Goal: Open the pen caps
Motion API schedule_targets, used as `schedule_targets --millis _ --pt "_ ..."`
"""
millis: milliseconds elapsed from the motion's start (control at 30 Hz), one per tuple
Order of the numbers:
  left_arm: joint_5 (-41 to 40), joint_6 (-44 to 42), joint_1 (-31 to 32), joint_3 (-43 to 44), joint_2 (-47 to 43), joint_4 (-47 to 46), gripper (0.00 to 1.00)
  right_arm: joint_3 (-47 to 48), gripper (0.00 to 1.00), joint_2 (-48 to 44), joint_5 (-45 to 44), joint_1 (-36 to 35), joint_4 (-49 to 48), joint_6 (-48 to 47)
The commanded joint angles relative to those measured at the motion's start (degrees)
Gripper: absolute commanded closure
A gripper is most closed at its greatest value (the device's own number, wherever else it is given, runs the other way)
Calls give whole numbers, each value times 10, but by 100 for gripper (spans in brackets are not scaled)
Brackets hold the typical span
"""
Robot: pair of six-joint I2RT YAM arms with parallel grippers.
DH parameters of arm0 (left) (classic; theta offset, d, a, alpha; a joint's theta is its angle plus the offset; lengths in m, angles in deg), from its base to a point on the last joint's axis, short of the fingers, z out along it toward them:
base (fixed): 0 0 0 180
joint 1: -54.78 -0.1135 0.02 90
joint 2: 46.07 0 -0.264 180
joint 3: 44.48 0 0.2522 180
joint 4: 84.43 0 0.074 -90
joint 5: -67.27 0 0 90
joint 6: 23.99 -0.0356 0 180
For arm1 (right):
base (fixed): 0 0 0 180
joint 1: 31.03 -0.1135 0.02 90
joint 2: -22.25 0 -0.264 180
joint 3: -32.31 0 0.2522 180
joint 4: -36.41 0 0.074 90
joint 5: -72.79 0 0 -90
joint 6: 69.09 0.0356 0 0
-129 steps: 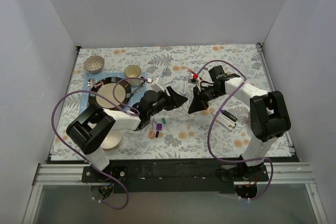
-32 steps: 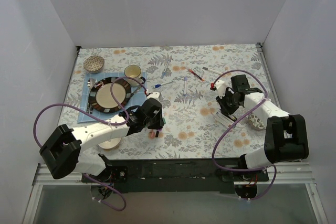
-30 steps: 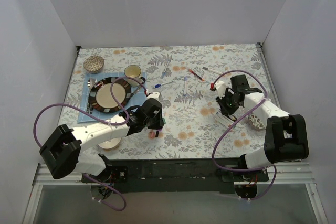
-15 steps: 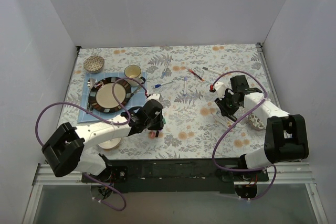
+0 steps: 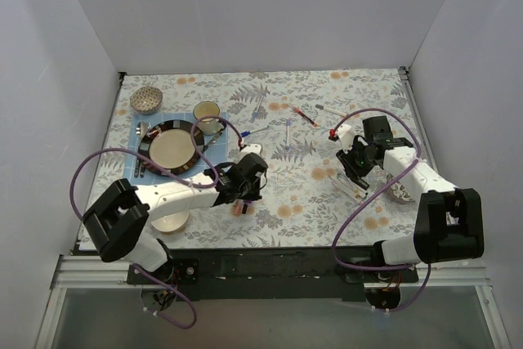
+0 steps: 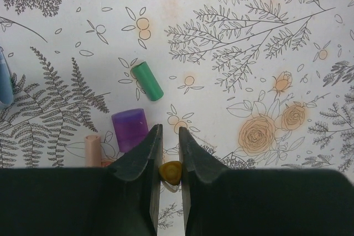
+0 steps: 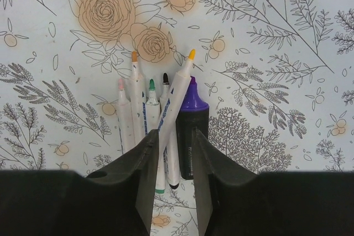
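Pen caps (image 5: 238, 208) lie loose on the floral tablecloth (image 6: 249, 37) just beside the left gripper (image 6: 169, 132): a pink cap (image 6: 93, 150), a purple cap (image 6: 130, 130) and a green cap (image 6: 147, 81), none touching. The gripper's jaws are pinched narrow on a yellow cap (image 6: 170, 172). Further right, the right gripper (image 7: 174, 136) stands partly open, its jaws straddling the tilted yellow-tipped pen (image 7: 178, 95), with other uncapped pens (image 7: 134, 109) and a purple highlighter (image 7: 193, 131) alongside.

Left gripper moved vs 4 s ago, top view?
Yes. The left gripper, shut on a yellow cap, has pulled back from mid-table toward the near edge, now over the loose caps.
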Motion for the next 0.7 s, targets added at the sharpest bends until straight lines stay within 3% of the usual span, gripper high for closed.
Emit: schedule_targets --millis 0,333,667 --pt "-54 -18 15 44 28 32 100 -13 62 -16 18 5 -3 -10" --pt "-114 -24 46 102 113 92 97 -15 61 -15 28 6 -2 -14" --pt "-134 -23 55 134 124 125 79 -14 61 -12 32 7 -3 -15"
